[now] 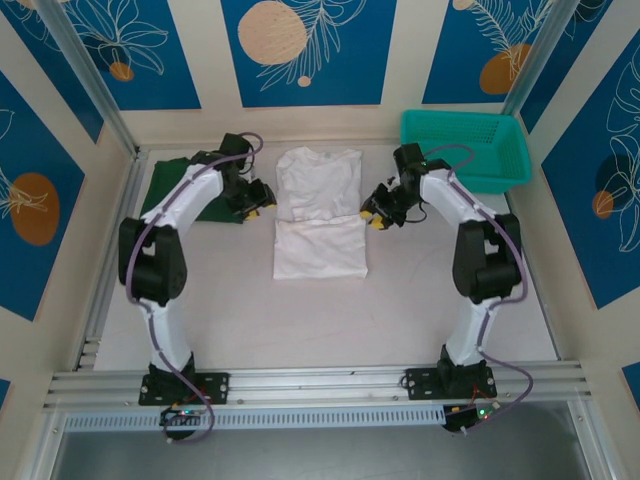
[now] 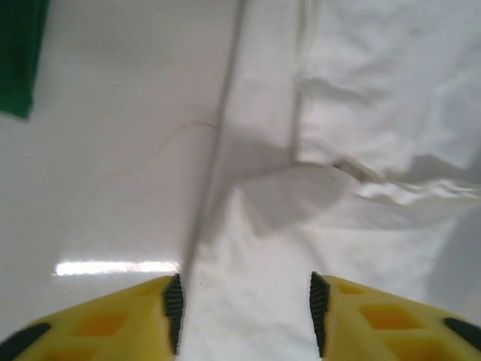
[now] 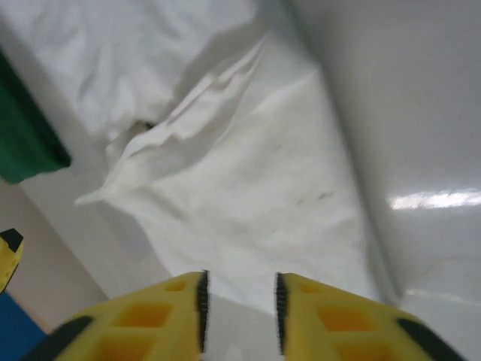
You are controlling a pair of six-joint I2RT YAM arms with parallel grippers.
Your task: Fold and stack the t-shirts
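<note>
We have the left gripper (image 2: 244, 301) and right gripper (image 3: 239, 301), jaws parted and empty, flanking the folded white cloth t-shirt (image 1: 318, 215); any snagged finger could drag its loose fold crooked.

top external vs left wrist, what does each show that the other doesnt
Top external: the full layout, with the teal basket at far right and the right gripper at the white t-shirt's right edge. Left wrist: the left gripper's fingers apart above the shirt's edge, and a raised crease up close. Shared: the white t-shirt, the green t-shirt, the table.
</note>
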